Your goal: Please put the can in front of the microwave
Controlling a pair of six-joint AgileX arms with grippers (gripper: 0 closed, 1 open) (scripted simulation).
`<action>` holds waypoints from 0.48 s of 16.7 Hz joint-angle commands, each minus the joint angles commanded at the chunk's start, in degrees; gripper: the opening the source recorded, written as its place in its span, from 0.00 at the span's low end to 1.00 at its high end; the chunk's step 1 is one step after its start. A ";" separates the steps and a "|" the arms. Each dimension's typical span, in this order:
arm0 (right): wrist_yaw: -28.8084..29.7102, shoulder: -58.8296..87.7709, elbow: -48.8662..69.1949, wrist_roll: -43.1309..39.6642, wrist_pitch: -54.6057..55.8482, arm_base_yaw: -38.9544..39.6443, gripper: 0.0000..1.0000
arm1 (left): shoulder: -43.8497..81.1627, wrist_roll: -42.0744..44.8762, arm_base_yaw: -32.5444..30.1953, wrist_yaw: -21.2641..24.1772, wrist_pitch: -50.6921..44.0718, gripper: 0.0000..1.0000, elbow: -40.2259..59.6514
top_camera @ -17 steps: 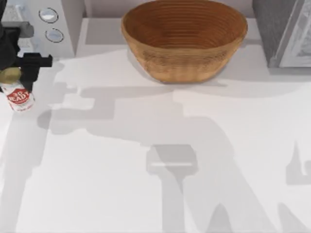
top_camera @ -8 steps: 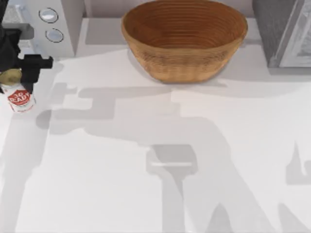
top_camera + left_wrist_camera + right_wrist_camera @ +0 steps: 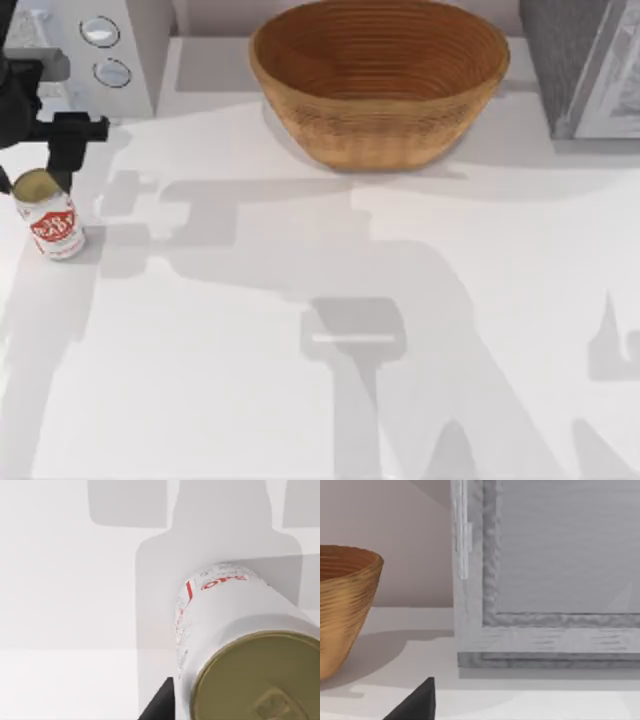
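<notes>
The can [image 3: 48, 217] bears a red label with illegible white lettering.

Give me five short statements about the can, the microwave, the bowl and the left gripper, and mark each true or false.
1. The can stands on the table at the top view's left edge. True.
2. The can lies inside the wicker bowl. False: the bowl holds nothing, and the can is on the table far to its left.
3. The microwave with two round dials is at the far left corner, behind the can. True.
4. The left gripper is over the middle of the table. False: it is at the left edge, just above the can's gold lid.
5. The can is lying flat on its side. False: its lid faces up.
</notes>
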 joint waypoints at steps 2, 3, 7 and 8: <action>0.00 0.00 0.00 0.00 0.00 0.00 1.00 | 0.00 0.00 0.00 0.00 0.00 0.98 0.00; 0.00 0.00 0.00 0.00 0.00 0.00 1.00 | 0.00 0.00 0.00 0.00 0.00 1.00 0.00; 0.00 0.00 0.00 0.00 0.00 0.00 1.00 | 0.00 0.00 0.00 0.00 0.00 1.00 0.00; 0.00 0.00 0.00 0.00 0.00 0.00 1.00 | 0.00 0.00 0.00 0.00 0.00 1.00 0.00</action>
